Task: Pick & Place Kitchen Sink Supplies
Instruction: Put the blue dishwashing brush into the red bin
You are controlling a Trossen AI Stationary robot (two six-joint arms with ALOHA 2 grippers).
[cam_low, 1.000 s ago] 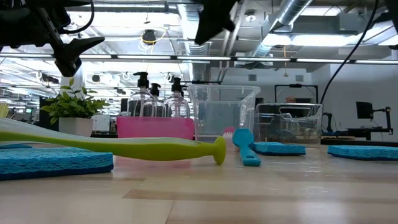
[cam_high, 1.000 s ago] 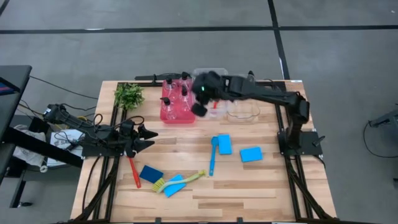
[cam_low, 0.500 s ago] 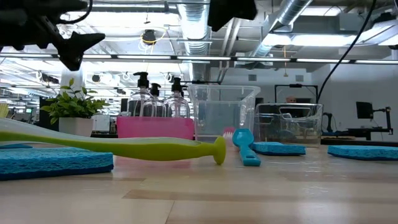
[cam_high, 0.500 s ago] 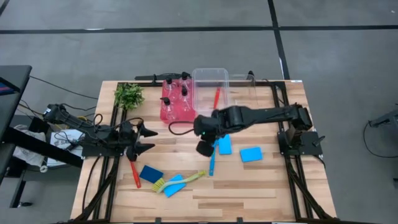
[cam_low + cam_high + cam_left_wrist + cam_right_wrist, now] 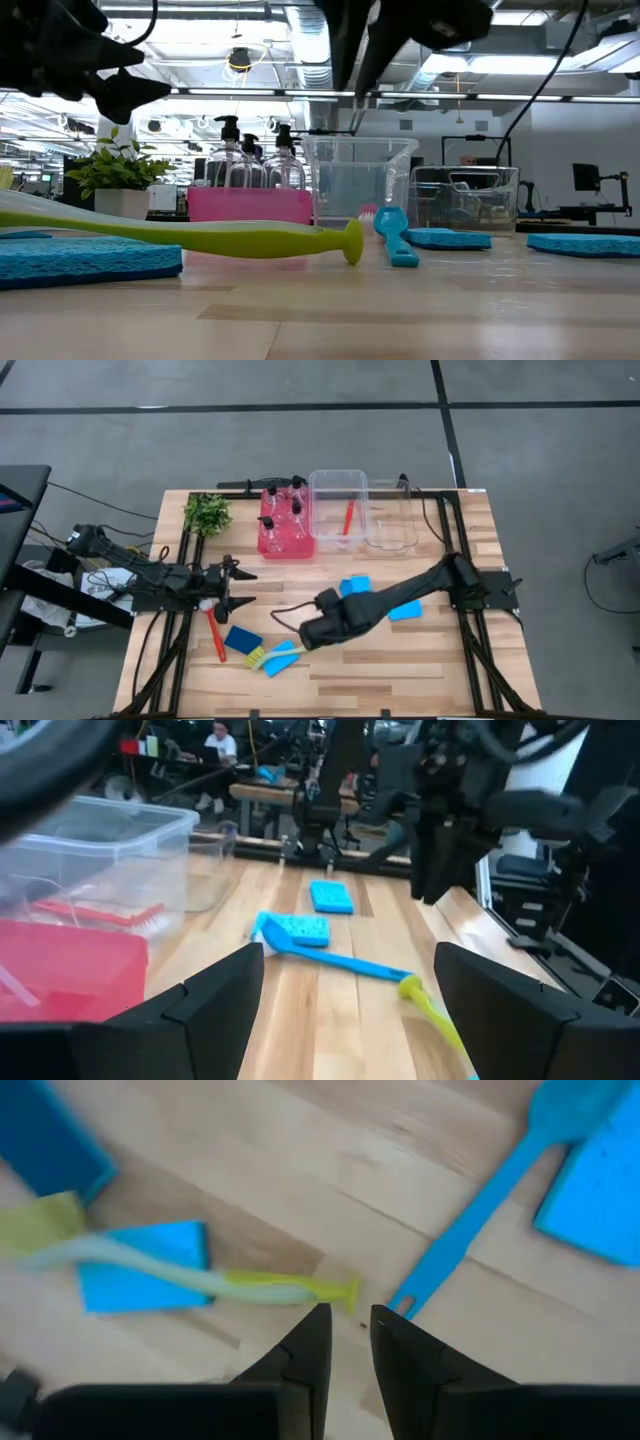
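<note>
My right gripper (image 5: 306,634) hangs over the table's near middle, pointing steeply down. Its fingers stand narrowly open with nothing between them (image 5: 348,1342), just above the free handle end of the yellow-green brush (image 5: 250,1286). That brush lies across a blue sponge (image 5: 142,1266). Beside it lies the blue brush (image 5: 480,1210), its head by another blue sponge (image 5: 356,586). My left gripper (image 5: 243,589) waits wide open at the left, level, above the red brush (image 5: 216,637) on the table. Clear bottles stand in the red tray (image 5: 285,538).
At the far edge a clear bin (image 5: 338,480) holds a red brush, with a second clear bin (image 5: 392,538) to its right. A plant (image 5: 207,513) stands far left. A dark blue sponge (image 5: 242,639) and a light blue one (image 5: 405,609) lie on the wood.
My right gripper has swung from over the far bins toward the table's near edge and left, sinking and rolling about its own axis, and now hangs over the yellow-green brush's handle end. My left gripper has rolled in place.
</note>
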